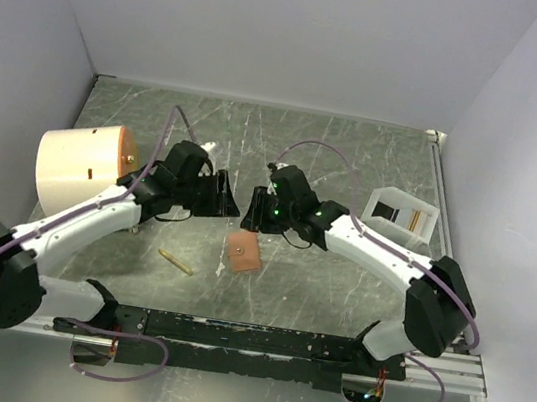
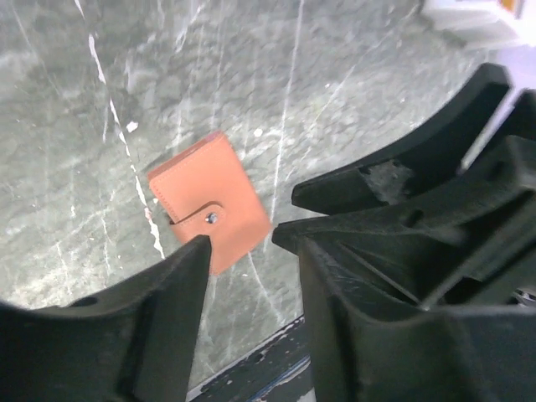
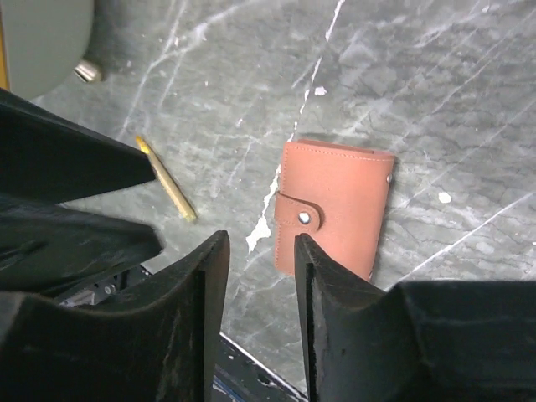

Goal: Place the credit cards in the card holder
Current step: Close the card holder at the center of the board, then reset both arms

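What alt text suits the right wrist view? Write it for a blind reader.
A small tan-brown leather folding wallet, snap tab fastened, lies flat on a grey marbled table just beyond the fingertips of the open black right gripper. A thin yellow stick lies left of the wallet.

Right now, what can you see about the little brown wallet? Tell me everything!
The card holder is a small tan-orange wallet that looks like leather, with stitching along its edges. It is folded shut, and a short strap with a round metal snap holds it closed. It lies flat on the grey marbled table, between the two arms. Only the table touches it: the left fingers and right fingers are above it, apart.
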